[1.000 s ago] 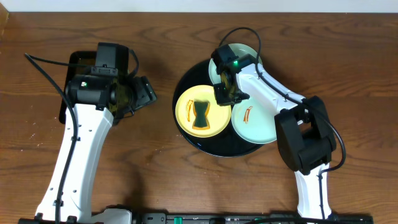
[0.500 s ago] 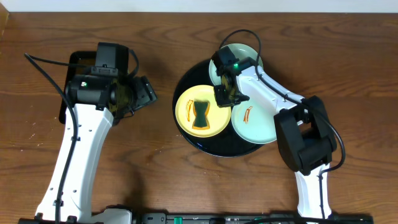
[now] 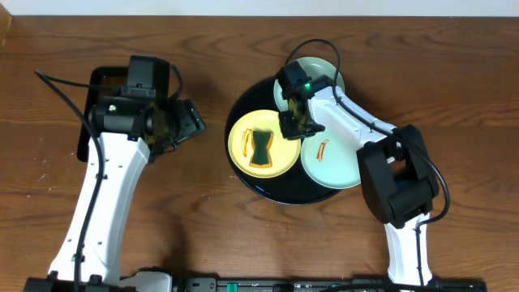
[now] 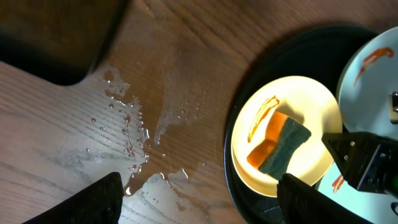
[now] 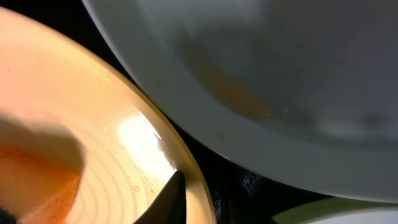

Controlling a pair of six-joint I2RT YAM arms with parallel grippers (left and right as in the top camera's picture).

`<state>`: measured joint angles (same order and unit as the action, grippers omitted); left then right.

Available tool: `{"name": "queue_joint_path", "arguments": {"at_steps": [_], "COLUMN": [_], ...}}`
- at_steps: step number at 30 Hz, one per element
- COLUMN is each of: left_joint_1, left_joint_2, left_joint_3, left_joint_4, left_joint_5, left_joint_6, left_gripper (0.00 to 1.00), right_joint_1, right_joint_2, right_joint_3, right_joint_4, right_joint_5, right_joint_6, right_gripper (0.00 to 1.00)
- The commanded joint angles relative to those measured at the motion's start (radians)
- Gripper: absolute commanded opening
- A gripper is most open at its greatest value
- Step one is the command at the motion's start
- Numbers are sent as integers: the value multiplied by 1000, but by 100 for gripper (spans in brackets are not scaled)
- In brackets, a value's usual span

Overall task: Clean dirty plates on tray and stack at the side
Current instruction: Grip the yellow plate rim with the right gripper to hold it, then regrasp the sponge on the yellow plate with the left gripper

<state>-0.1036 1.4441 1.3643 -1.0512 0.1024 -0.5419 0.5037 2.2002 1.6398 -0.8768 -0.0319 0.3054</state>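
The round black tray [image 3: 243, 180] holds three plates. The yellow plate [image 3: 243, 136] lies at its left with an orange-and-green sponge [image 3: 261, 148] on it; in the left wrist view the plate [image 4: 311, 102] shows a sauce streak beside the sponge [image 4: 281, 146]. A mint plate [image 3: 336, 166] with a sauce streak lies at the front right. Another mint plate [image 3: 318, 69] lies at the back, partly under the right arm. My right gripper [image 3: 293, 123] is part open around the yellow plate's right rim [image 5: 186, 163], not yet closed on it; only one fingertip shows. My left gripper [image 4: 199, 205] is open and empty over the table left of the tray.
A rectangular black tray [image 3: 96, 85] sits at the far left, mostly under the left arm. Spilled water [image 4: 130, 146] lies on the wooden table between it and the round tray. The right arm's cable loops over the back mint plate.
The left arm has shifted very slightly. The right gripper stays at the yellow plate's rim and the sponge has not moved.
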Motion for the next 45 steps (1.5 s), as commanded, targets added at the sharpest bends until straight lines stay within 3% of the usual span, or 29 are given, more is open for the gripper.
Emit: {"name": "queue_joint_path", "arguments": {"at_steps": [1, 11, 21, 25, 34, 39, 45], "left_joint_1": [1, 1, 1, -4, -129, -171, -172], "left_joint_2": [37, 70, 70, 71, 140, 257, 391], "left_joint_3": [-15, -16, -16, -16, -20, -20, -20], "left_joint_4": [-3, -3, -3, 3, 63, 103, 168], "left_joint_5": [11, 29, 29, 100, 172, 204, 418], "left_joint_6": [-17, -13, -13, 11, 50, 51, 154], "left_gripper": [80, 80, 80, 67, 67, 75, 76], "right_joint_1": [7, -35, -53, -53, -53, -53, -53], "right_joint_2": [7, 7, 7, 7, 7, 7, 7], "right_joint_3": [-8, 35, 33, 33, 33, 33, 33], "right_joint_4": [-13, -84, -77, -66, -47, -47, -45], "right_joint_5": [-19, -97, -108, -109, -180, -186, -187], "right_joint_6": [-31, -38, -41, -40, -39, -21, -21], "right_gripper": [20, 18, 4, 1, 1, 1, 1]}}
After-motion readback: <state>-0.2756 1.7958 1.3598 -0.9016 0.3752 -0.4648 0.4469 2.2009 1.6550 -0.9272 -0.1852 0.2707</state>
